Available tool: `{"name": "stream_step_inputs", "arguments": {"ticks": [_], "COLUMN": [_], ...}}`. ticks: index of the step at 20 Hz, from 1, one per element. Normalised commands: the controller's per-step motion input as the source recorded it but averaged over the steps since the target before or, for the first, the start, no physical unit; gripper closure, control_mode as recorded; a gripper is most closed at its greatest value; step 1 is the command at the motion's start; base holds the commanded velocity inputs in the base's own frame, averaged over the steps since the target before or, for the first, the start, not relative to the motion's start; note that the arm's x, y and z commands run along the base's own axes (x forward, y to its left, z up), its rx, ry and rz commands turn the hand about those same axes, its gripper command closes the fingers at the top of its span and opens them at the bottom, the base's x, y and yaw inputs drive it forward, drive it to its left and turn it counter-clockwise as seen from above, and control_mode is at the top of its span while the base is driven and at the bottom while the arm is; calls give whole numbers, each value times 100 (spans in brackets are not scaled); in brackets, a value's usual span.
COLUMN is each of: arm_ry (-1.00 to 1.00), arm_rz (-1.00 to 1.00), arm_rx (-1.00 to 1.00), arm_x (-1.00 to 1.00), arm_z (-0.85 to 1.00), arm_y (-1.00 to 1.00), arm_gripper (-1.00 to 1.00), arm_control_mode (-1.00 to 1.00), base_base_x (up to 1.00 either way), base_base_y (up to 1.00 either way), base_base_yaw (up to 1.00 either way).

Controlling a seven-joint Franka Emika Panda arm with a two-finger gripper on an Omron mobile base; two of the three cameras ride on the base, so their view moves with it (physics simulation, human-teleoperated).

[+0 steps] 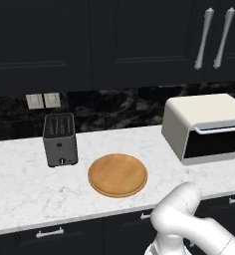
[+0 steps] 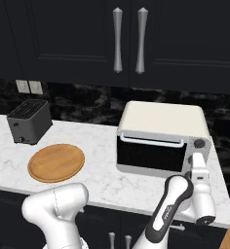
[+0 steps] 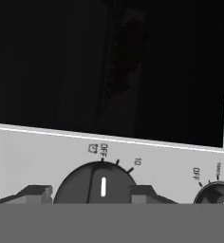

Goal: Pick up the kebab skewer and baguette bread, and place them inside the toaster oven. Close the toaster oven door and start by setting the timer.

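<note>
The cream-white toaster oven (image 1: 199,124) (image 2: 161,124) stands at the right of the counter, and its toaster oven door (image 2: 151,154) is closed with the white bar handle (image 2: 151,142) on top. My gripper (image 3: 90,192) is at the control panel on the oven's right side, where its white hand (image 2: 200,168) presses against the front. Both fingertips (image 3: 38,192) flank the timer knob (image 3: 102,185), whose white mark points near OFF. The dark glass (image 3: 61,61) hides the kebab skewer and the baguette bread; a dim long shape behind it cannot be told.
A round wooden board (image 1: 117,175) (image 2: 56,162) lies bare mid-counter. The dark grey slot toaster (image 1: 59,139) (image 2: 29,121) sits at the left. A second knob (image 3: 216,194) is beside the timer knob. Dark cabinets with silver handles (image 2: 129,41) hang above.
</note>
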Motion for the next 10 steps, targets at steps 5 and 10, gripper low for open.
{"name": "stream_step_inputs", "arguments": {"ticks": [5, 10], "arm_ry": [0, -1], "arm_rz": [-4, -1], "arm_rx": [2, 10], "arm_x": [0, 0], "arm_z": [36, 34], "arm_y": [0, 0], "arm_gripper": [100, 100], "arm_control_mode": [-100, -100], "base_base_x": [0, 0], "base_base_y": [0, 0], "base_base_yaw": [0, 0]}}
